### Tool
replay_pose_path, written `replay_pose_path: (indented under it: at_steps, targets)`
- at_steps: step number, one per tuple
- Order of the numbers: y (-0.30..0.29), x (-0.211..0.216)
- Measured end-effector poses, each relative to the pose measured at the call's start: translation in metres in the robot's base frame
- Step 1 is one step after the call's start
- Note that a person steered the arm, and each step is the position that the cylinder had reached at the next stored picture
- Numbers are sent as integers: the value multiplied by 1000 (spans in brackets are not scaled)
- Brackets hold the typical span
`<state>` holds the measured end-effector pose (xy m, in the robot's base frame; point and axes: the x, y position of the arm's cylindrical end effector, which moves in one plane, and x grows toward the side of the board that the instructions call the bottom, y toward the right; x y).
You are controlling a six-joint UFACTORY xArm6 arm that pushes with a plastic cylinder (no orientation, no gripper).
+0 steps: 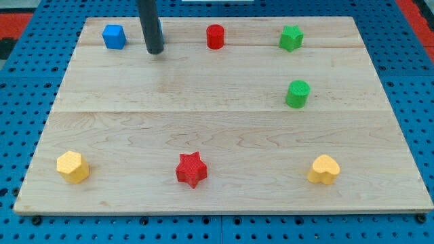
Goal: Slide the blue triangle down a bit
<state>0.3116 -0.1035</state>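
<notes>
My tip (155,51) rests on the wooden board (203,129) near the view's top left. A small sliver of a blue block (162,31) shows just right of the rod, level with the top row. The rod hides most of it, so I cannot make out its shape. My tip sits just below and in front of that hidden block. A blue cube (114,36) stands to the left of the rod, apart from it.
A red cylinder (215,36) and a green star (291,38) stand along the top row. A green cylinder (297,93) is at the right middle. A yellow block (72,167), a red star (191,169) and a yellow heart (324,169) line the bottom.
</notes>
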Motion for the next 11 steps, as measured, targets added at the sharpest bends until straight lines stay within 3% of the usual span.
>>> replay_pose_path:
  at_steps: [1,3,4,5,6,8,11]
  targets:
    - [41,-25]
    - [39,-119]
    - [-34,-118]
    - [-68,-102]
    - [-33,-81]
    - [-26,-99]
    - [-38,-77]
